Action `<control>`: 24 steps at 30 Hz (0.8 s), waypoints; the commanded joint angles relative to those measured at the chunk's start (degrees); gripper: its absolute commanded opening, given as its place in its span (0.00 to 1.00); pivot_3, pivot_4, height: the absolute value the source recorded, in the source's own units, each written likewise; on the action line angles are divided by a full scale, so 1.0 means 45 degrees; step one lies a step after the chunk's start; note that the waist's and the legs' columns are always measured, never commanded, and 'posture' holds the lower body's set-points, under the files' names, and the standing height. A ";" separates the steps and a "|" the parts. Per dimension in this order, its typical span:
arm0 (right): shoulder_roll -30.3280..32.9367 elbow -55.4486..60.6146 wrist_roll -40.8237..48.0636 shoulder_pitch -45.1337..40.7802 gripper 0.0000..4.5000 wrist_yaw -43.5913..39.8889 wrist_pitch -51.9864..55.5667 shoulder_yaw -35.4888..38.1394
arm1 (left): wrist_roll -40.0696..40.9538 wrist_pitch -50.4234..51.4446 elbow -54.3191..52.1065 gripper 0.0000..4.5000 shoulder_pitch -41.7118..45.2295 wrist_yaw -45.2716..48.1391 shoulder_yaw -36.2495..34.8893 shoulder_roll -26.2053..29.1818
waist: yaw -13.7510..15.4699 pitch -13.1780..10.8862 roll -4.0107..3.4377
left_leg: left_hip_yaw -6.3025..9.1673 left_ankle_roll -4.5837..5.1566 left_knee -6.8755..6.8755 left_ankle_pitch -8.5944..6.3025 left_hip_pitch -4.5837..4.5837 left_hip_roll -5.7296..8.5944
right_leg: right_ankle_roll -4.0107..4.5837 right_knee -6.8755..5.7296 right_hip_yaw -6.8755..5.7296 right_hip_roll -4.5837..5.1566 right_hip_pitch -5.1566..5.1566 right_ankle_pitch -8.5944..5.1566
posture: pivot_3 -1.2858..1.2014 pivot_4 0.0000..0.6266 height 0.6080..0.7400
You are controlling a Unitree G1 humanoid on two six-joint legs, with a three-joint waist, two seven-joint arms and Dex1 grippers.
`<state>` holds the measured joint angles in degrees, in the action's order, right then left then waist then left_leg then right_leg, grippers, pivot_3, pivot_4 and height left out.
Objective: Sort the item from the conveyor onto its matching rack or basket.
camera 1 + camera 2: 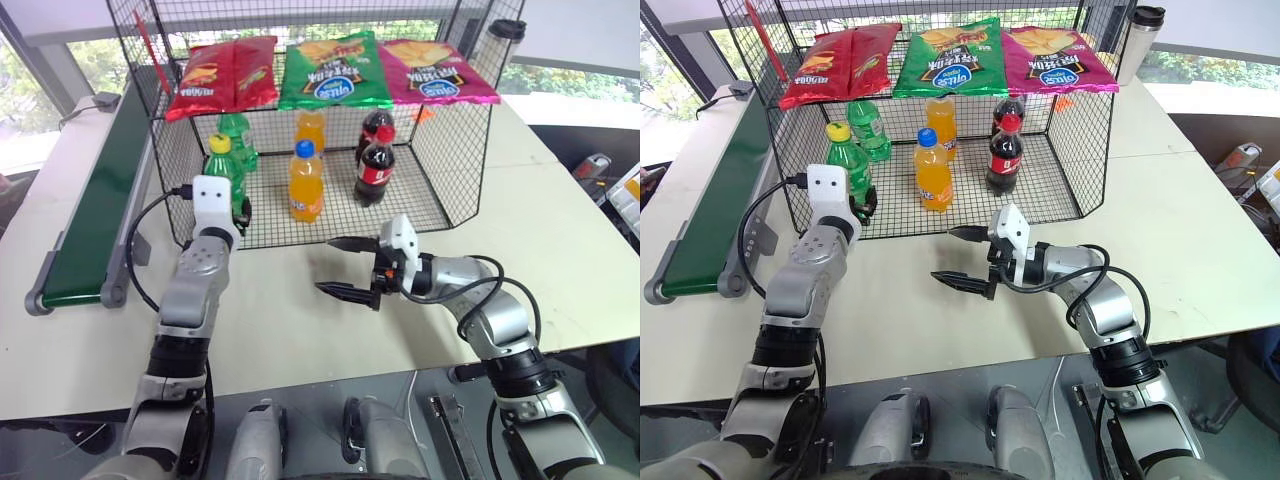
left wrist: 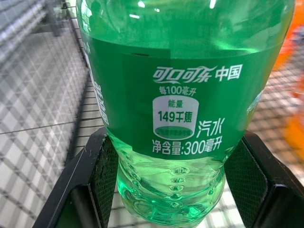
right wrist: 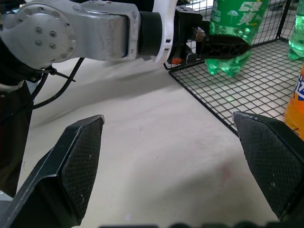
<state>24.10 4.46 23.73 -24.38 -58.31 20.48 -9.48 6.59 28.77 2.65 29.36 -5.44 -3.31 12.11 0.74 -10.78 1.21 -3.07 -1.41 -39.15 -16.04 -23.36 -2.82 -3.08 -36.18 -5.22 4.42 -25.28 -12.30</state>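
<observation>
Bottle (image 1: 226, 172) with yellow cap clamped low in left gripper (image 3: 223, 47), hanging just above the cage (image 1: 420, 195) floor's front-left corner: lower gently until base sits flat, then release; right gripper (image 1: 350, 268) spread wide, empty, over counter (image 1: 300, 330).

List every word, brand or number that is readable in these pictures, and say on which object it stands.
"可口可乐 中国", "每100毫升", "能量 149千焦", "汽水", "净含量:300毫升": on the label of the green bottle held in the left gripper.
Print on the three chip bags on the wire cage: too small to read surely.
Labels of the orange bottle and the cola bottle: too small.
</observation>
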 commanded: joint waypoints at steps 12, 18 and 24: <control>0.0065 0.0626 0.0076 -0.0136 1.00 0.0205 0.0066 0.0141 | -0.0193 -0.1038 0.0093 0.98 0.0475 0.0212 -0.0554 -0.0322 | -0.0001 0.0001 0.0000 | -0.0002 0.0000 -0.0002 0.0000 0.0006 0.0002 | -0.0002 -0.0006 0.0000 0.0006 0.0006 0.0001 | 0.52 0.24 1.00; 0.0053 0.0597 0.0057 -0.0032 1.00 0.0156 -0.0025 0.0107 | -0.0472 -0.0071 -0.1901 0.98 0.0040 -0.0019 -0.0590 -0.0170 | 0.0000 0.0001 0.0000 | -0.0002 -0.0001 -0.0002 0.0001 0.0004 0.0002 | -0.0002 -0.0002 0.0001 0.0007 0.0007 0.0001 | 0.52 0.24 1.00; 0.0052 0.0586 0.0043 0.0040 1.00 0.0128 -0.0082 0.0089 | -0.0520 0.1660 -0.4771 0.98 -0.1134 0.0198 -0.0502 0.0059 | -0.0016 0.0001 0.0000 | -0.0001 -0.0001 -0.0002 0.0001 0.0008 0.0001 | -0.0002 -0.0005 0.0002 0.0007 0.0008 0.0001 | 0.52 0.24 1.00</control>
<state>24.15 4.89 23.57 -24.19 -57.57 20.91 -9.64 4.92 34.46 -13.20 24.77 -5.02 -5.30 11.42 0.67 -10.78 1.21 -3.07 -1.41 -39.16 -16.03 -23.31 -2.82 -3.09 -36.20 -5.21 4.45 -25.24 -12.30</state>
